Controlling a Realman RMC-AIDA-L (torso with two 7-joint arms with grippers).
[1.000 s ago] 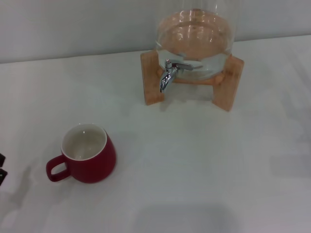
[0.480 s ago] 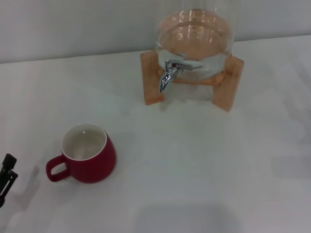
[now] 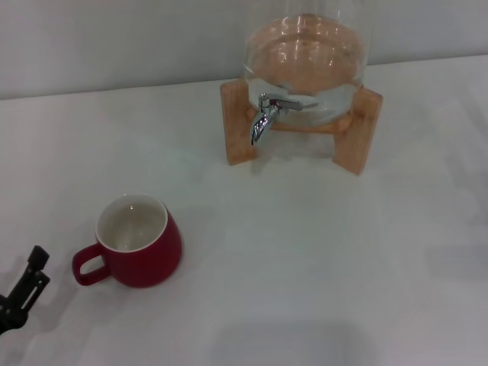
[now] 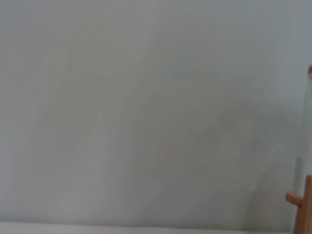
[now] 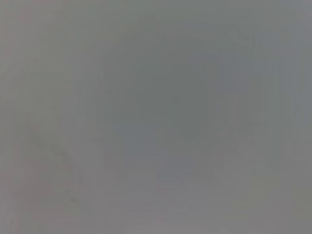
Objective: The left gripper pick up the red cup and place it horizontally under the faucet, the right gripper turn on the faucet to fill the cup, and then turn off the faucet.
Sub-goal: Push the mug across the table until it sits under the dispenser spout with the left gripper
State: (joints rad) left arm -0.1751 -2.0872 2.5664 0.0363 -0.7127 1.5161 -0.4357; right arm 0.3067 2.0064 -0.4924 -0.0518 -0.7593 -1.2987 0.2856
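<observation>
Left gripper (image 3: 27, 278) low beside the red cup's (image 3: 137, 242) handle, apart from it. Cannot tell its opening; nothing held. Faucet (image 3: 265, 114) well beyond; no readable writing.

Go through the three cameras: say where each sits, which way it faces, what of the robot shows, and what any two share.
Head view: from the robot's head, looking forward and down on the squat dark red ceramic cup, the small chrome faucet and the black left gripper at the frame's corner.
Left wrist view: on the left arm, facing a blank wall; no robot parts show.
Right wrist view: featureless grey; nothing identifiable.
Shared: the wooden stand appears in the head and left wrist views.
</observation>
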